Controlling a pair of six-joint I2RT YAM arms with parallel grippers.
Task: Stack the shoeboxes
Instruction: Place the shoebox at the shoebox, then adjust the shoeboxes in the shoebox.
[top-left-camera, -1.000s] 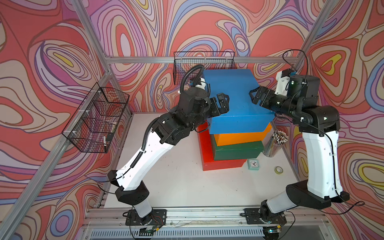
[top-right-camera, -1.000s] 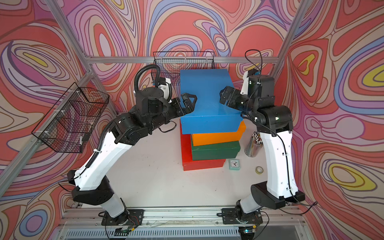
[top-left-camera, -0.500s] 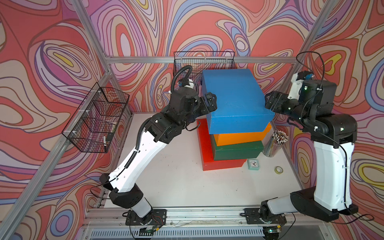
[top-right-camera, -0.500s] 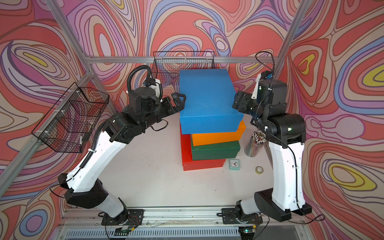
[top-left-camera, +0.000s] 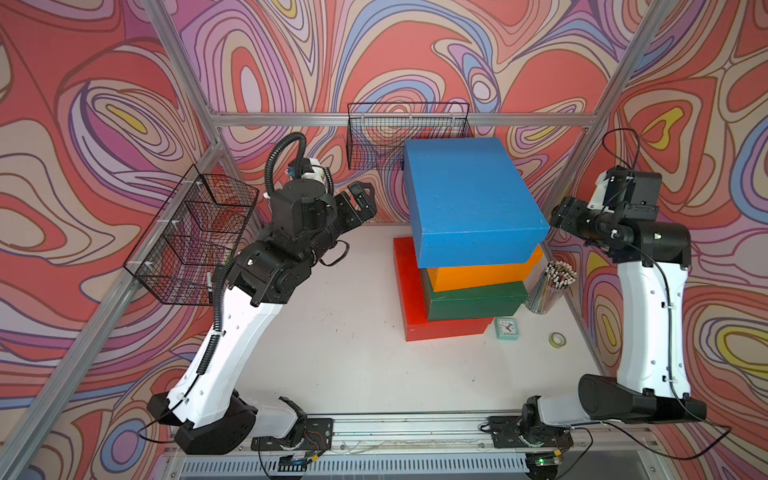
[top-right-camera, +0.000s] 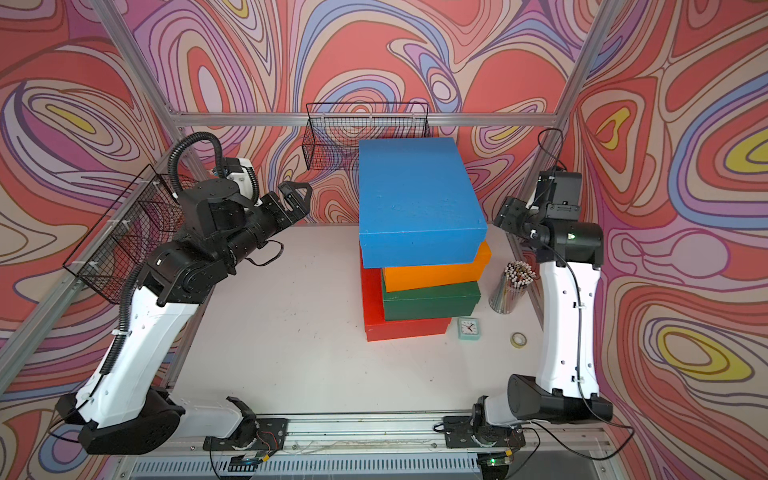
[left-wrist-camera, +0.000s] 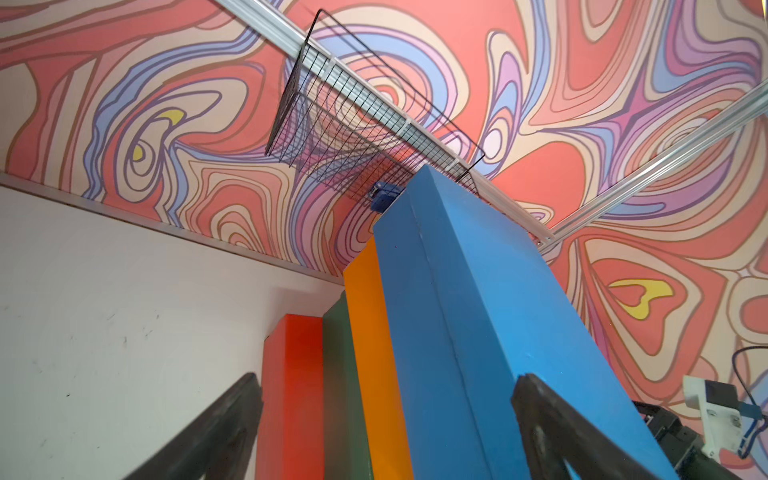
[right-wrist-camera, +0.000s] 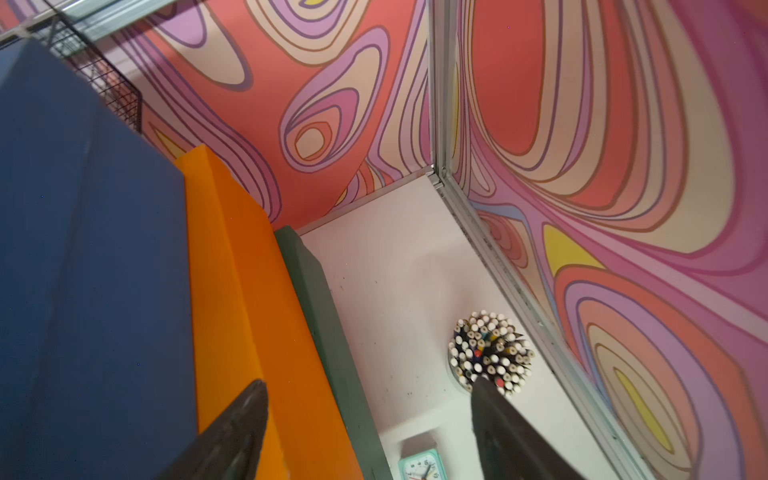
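Released left gripper (top-left-camera: 362, 198) and right gripper (top-left-camera: 557, 212) flank the stacked shoeboxes (top-left-camera: 469, 199); pencil cup (top-left-camera: 550, 286), clock (top-left-camera: 508, 329) and tape (top-left-camera: 557, 339) crowd the frame's right, open table (top-left-camera: 340, 332) lies centre-left.

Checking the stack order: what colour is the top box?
The top box is blue, clearest in a top view.

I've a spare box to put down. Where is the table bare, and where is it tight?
Bare: the wide stretch of table between the left arm and the red box, down to the front rail. Crowded: right of the stack, where the pencil cup, clock and tape roll sit by the right arm.
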